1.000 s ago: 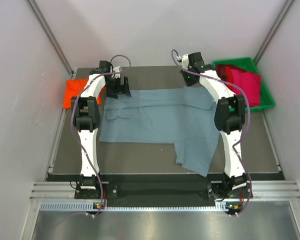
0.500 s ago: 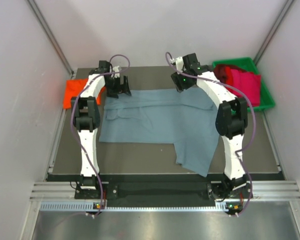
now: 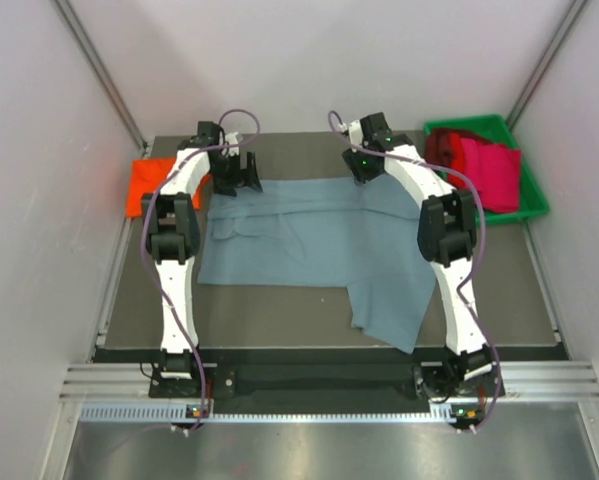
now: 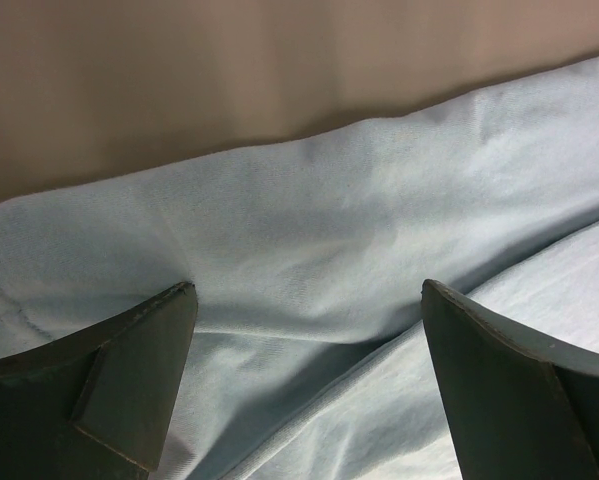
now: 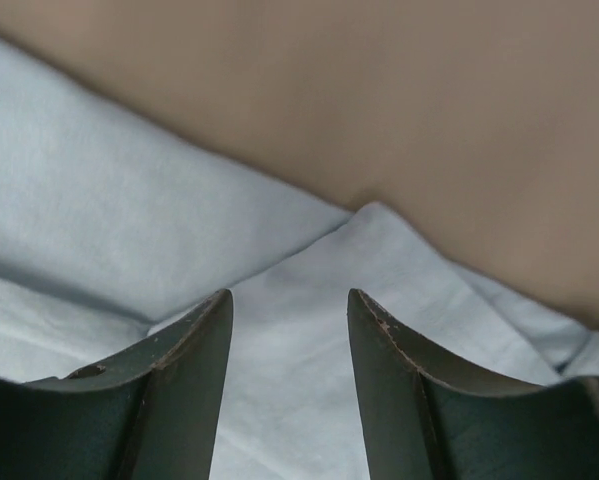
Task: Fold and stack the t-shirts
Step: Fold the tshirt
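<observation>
One soft, creased blue-grey shirt (image 3: 319, 245) lies flat on the dark worktop (image 3: 269, 320), one flap reaching nearward. Over its far hem both hands are spread and grip nothing: the left hand (image 4: 309, 300) wide, the right hand (image 5: 290, 300) narrower. Beyond, one folded orange shirt (image 3: 144, 185) lies far left, and crumpled crimson shirts (image 3: 489, 170), number unclear, fill one green plastic bin (image 3: 534, 200) far right.
</observation>
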Robot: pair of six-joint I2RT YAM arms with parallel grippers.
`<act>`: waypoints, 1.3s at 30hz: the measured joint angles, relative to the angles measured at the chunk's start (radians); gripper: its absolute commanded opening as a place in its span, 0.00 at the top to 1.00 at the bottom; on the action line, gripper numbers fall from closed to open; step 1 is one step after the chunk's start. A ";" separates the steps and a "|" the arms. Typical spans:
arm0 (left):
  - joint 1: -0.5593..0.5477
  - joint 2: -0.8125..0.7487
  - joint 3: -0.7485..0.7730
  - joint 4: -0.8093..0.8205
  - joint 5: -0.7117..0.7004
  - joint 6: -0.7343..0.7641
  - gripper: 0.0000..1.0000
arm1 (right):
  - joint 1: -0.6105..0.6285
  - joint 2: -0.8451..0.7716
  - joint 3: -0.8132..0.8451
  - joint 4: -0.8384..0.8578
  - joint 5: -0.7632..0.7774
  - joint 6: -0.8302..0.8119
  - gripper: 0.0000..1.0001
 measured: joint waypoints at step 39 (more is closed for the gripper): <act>-0.034 -0.033 -0.053 0.021 -0.051 0.013 0.01 | -0.036 0.143 0.168 0.088 0.085 0.026 0.60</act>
